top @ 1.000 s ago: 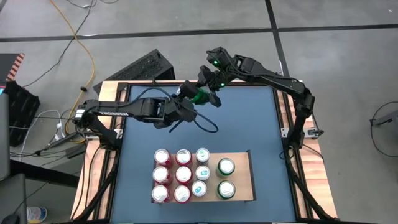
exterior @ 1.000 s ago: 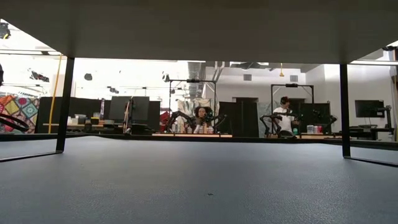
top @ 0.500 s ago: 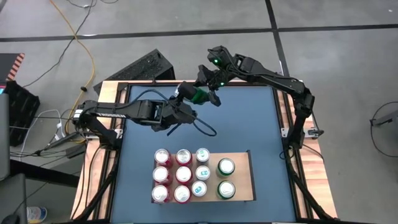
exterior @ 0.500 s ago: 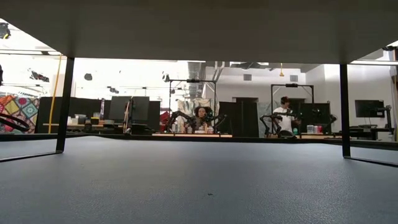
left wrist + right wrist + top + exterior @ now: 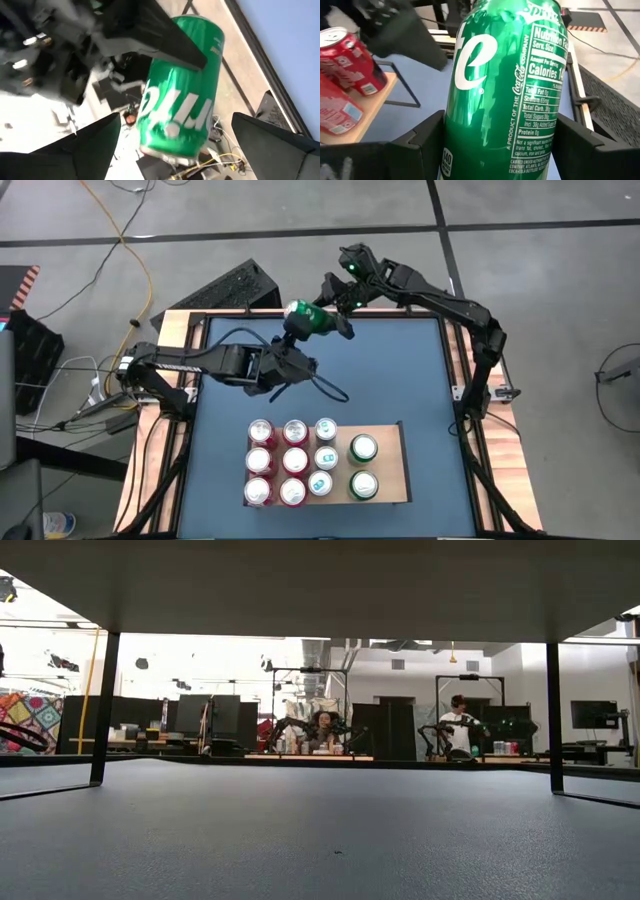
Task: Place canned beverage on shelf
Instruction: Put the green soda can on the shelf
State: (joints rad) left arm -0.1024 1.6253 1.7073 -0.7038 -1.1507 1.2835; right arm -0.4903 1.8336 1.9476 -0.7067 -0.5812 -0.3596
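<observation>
The green can (image 5: 306, 318) is shown held aloft by the right gripper (image 5: 322, 317) near the table's 12 o'clock edge, the fingers clamped on its sides, as the right wrist view confirms (image 5: 507, 95). Compared with a second earlier, the can has been carried a little toward 11 o'clock and tilted, so that its silver end now shows from above. The left gripper (image 5: 297, 352) has opened wider and stays toward 6 o'clock of the can; in the left wrist view its fingers (image 5: 97, 140) stand wide apart with the can (image 5: 180, 90) beyond them, untouched. A handover appears to be completed rather than in preparation. The shelf (image 5: 395, 470), at 6 o'clock on the table, carries rows of red, white and green cans; a free place remains at its 3 o'clock side.
</observation>
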